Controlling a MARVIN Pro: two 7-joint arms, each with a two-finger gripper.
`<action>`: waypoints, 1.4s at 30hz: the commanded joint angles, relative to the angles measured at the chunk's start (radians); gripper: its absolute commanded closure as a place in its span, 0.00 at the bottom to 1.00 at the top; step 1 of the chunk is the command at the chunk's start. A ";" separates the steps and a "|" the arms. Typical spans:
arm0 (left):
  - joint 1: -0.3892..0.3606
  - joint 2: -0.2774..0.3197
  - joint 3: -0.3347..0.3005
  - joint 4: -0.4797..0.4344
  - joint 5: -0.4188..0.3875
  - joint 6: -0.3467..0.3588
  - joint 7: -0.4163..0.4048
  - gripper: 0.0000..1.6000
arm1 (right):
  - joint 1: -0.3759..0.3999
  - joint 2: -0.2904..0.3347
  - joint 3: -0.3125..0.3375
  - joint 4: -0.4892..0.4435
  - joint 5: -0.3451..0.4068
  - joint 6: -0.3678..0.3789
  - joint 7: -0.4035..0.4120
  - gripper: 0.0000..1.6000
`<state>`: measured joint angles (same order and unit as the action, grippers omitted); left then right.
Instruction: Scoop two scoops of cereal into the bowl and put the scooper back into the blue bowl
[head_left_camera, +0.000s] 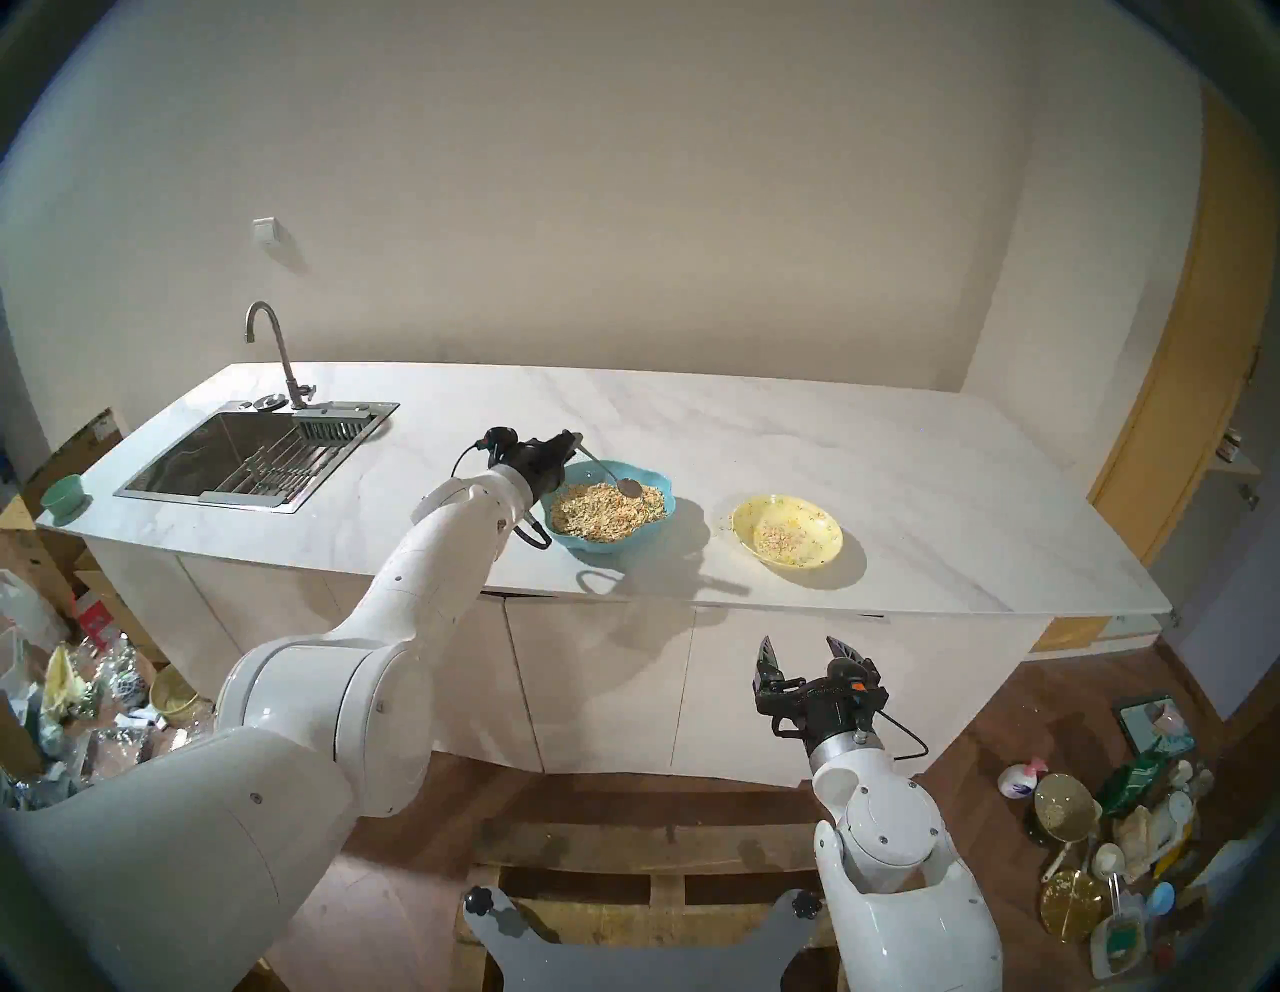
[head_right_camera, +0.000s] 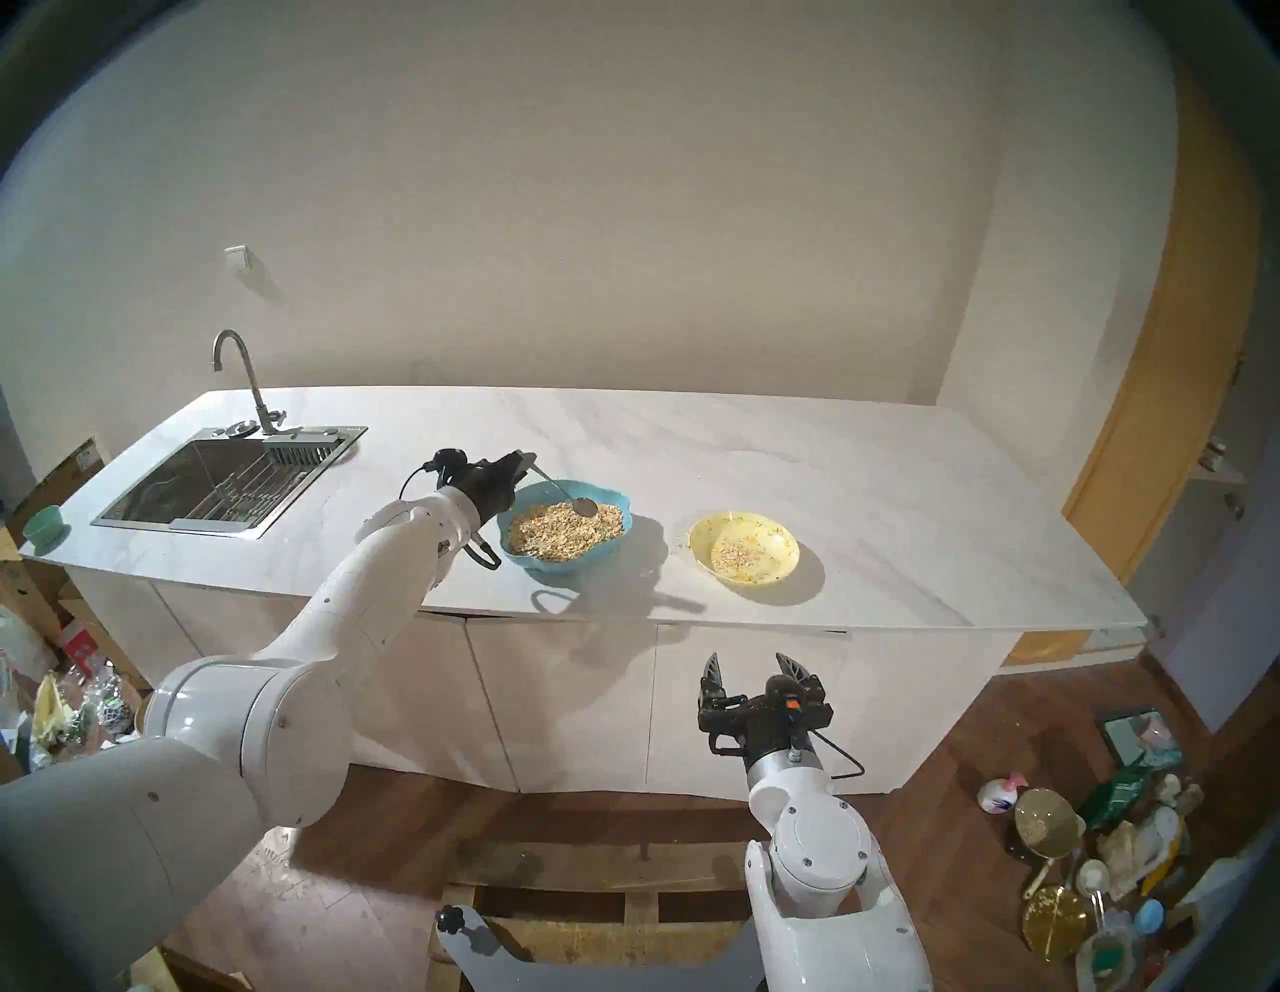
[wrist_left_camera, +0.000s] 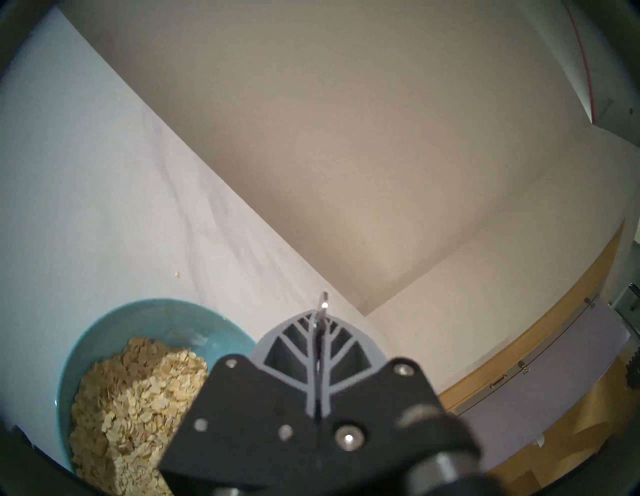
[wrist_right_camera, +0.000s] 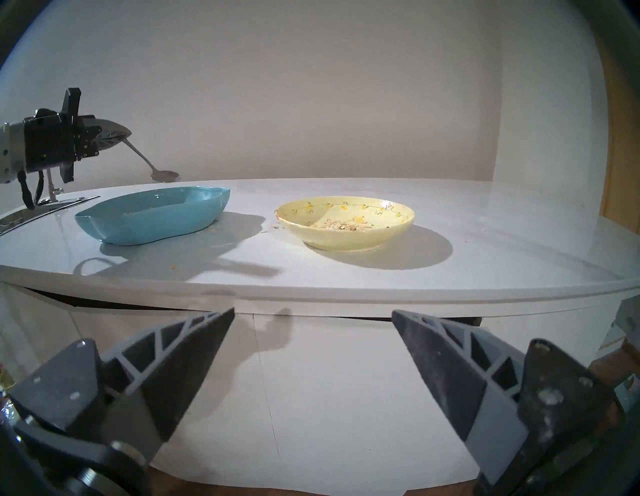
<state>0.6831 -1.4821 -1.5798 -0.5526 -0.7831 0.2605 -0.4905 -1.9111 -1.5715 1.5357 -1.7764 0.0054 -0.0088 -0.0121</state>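
Observation:
My left gripper is shut on the handle of the silver spoon. The spoon slants down to the right, its head hanging a little above the blue bowl, which holds a heap of cereal. The yellow bowl stands to the right of it with a small patch of cereal inside. In the left wrist view the shut fingers pinch the handle end beside the blue bowl. My right gripper is open and empty, below the counter's front edge.
A sink with a faucet takes the counter's left end, and a small green cup stands at the left corner. A few flakes lie on the counter between the bowls. Clutter lies on the floor at both sides.

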 joint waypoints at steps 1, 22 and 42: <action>-0.010 0.031 -0.014 -0.106 -0.004 0.042 0.046 1.00 | 0.006 -0.001 0.000 -0.026 0.000 -0.006 -0.001 0.00; 0.051 0.060 -0.065 -0.189 -0.027 0.122 0.189 1.00 | 0.004 -0.001 0.000 -0.028 0.000 -0.005 -0.001 0.00; -0.012 0.047 -0.074 -0.013 -0.025 0.070 0.192 1.00 | 0.004 -0.001 0.000 -0.028 0.000 -0.005 -0.001 0.00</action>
<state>0.7241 -1.4257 -1.6498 -0.5740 -0.8023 0.3551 -0.2831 -1.9118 -1.5715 1.5357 -1.7782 0.0053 -0.0088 -0.0121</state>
